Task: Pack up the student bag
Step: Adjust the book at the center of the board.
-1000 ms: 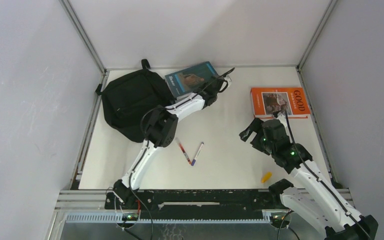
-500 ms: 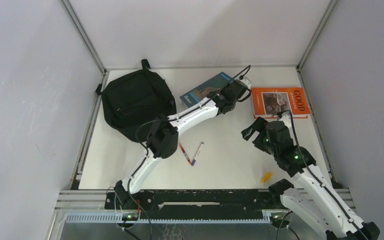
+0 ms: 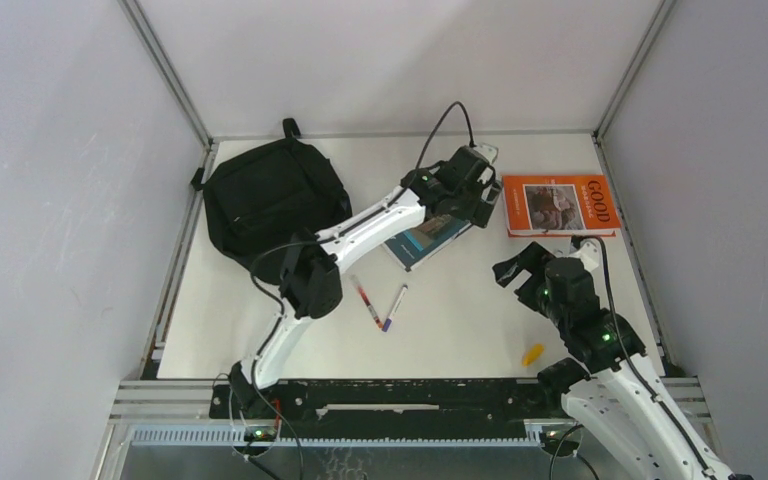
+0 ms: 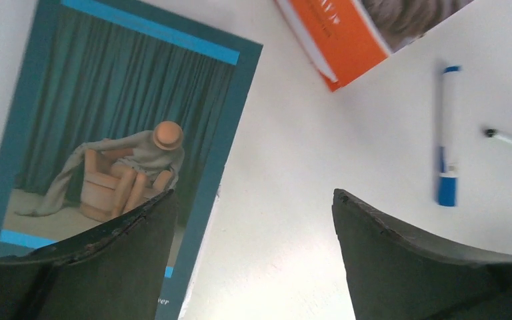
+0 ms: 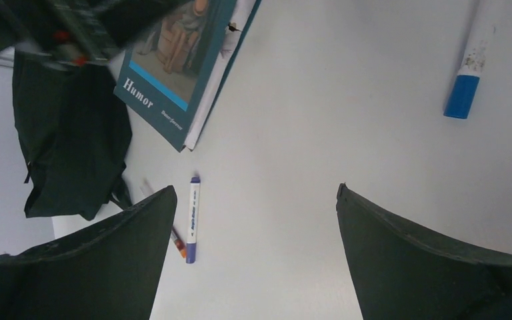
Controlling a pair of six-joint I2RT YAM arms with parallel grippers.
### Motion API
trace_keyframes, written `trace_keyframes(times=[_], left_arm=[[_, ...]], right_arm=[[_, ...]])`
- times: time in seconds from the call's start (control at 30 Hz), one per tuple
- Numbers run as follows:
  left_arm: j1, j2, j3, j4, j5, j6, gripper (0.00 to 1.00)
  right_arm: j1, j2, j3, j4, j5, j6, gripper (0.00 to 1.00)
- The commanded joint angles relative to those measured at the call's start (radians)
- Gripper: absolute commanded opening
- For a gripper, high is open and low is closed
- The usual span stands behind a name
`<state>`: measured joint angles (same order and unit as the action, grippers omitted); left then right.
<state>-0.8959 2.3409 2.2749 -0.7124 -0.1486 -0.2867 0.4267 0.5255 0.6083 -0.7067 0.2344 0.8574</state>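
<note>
The student bag (image 3: 270, 205) is a soft black backpack lying at the back left of the table; the right wrist view also shows the bag (image 5: 73, 140). A teal book (image 3: 425, 240) lies flat near the table's middle, partly under my left arm. My left gripper (image 3: 478, 198) hovers just right of the teal book (image 4: 120, 127), open, with only bare table between its fingers (image 4: 107, 260). An orange book (image 3: 558, 205) lies at the back right. My right gripper (image 3: 516, 268) hangs open in front of the orange book, holding nothing, as the right wrist view (image 5: 257, 193) shows.
A red pen (image 3: 366, 300) and a purple marker (image 3: 395, 307) lie in front of the teal book. A blue marker (image 4: 447, 133) lies near the orange book (image 4: 353, 33). A small yellow object (image 3: 532, 353) sits near the front right. Grey walls close in three sides.
My left gripper slid the teal book from beside the bag toward the right, then lifted off it and opened. My right arm barely moved.
</note>
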Motion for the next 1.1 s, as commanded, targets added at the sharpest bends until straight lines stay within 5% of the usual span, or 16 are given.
trace_keyframes(times=[0.0,0.2,0.43,0.8,1.07], left_arm=[[0.059,-0.178,-0.043,0.04,0.022,-0.039,0.9],[0.268,-0.223,-0.162,0.016,0.108,-0.085,0.92],[0.397,-0.156,-0.22,0.017,0.09,-0.012,0.94],[0.417,-0.014,-0.147,-0.069,0.283,0.013,0.92],[0.412,-0.072,-0.288,-0.075,0.349,-0.041,0.91]], right_arm=[[-0.011,-0.005,-0.003,-0.002,0.023,-0.003,0.98],[-0.016,0.068,-0.019,0.074,-0.046,0.01,0.98],[-0.017,0.29,-0.065,0.35,-0.175,0.056,0.98],[-0.176,0.891,0.054,0.761,-0.5,0.016,0.97],[-0.16,1.111,0.106,0.922,-0.584,0.112,0.94]])
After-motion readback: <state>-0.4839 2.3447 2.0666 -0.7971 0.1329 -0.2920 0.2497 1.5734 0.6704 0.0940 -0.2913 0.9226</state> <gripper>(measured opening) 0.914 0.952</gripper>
